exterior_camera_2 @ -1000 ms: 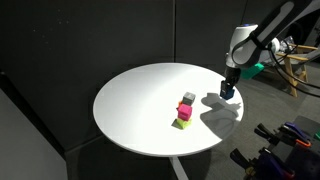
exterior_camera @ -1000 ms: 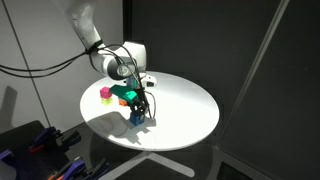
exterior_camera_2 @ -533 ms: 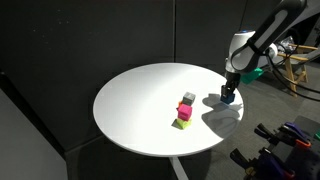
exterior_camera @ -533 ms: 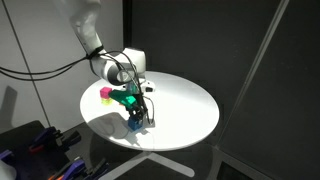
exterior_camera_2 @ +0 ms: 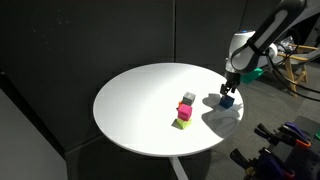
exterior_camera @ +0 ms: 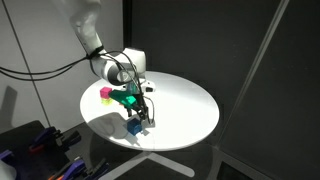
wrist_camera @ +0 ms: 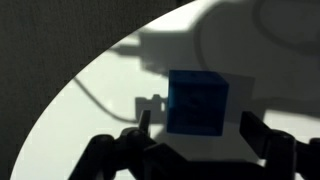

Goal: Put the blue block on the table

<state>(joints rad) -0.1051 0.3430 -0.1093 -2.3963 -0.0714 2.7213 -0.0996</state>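
Wrist view | blue block (wrist_camera: 197, 103) on table (wrist_camera: 105, 85) | between fingers (wrist_camera: 252, 138), spread apart, untouched

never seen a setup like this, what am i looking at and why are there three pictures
This is a robot arm with a two-fingered gripper at its end. Two of the pictures come from cameras standing outside the robot, looking at the same round white table from different places. The third, darker picture comes from a camera on the robot's wrist, looking past the gripper's fingers. A small blue block sits on the table, near the edge in both exterior views. In the wrist view the fingers stand open on either side of it with gaps showing, so nothing is held. Farther in sits a small cluster of other blocks, a magenta one among them.
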